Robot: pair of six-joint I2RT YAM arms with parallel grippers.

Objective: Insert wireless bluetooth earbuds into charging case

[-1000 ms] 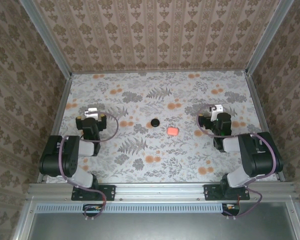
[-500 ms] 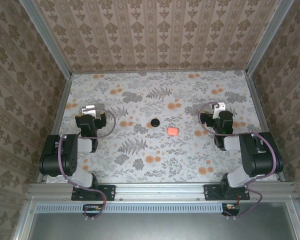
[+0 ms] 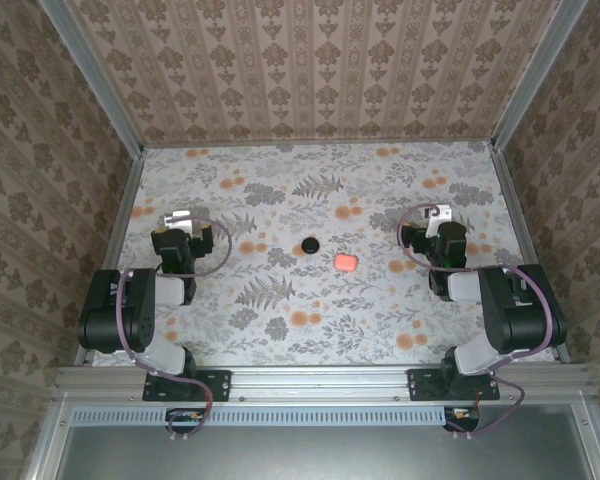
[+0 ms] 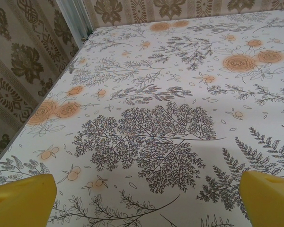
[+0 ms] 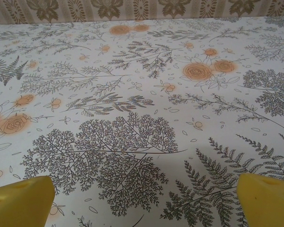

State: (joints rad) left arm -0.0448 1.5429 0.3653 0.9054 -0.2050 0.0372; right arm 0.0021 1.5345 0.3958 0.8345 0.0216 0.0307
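At 9 o'clock on the flower-printed table sheet (image 3: 280,330), the left gripper (image 3: 177,218) has barely moved over the last second. Its jaws are spread as wide as they go, and its yellow fingertips (image 4: 23,196) have only bare print between them.

Near the middle lies a flat black round disc (image 3: 309,244). Just beside it at its 4 o'clock sits the small salmon-pink, pebble-shaped plastic charging case (image 3: 346,262). Neither has shifted. The case is too small here to tell whether its lid is up, or where the earbuds are.

At 3 o'clock the right gripper (image 3: 437,213) has barely crept toward 12 o'clock. Its jaws are likewise fully spread and hold nothing, with yellow fingertips (image 5: 19,196) flanking empty fern pattern.

Both arms are well apart from the case, and the left one has stayed about where it was. I judge the job is still in its approach. The right arm is nearer, so it looks the likelier one to reach in toward 9 o'clock for the case.
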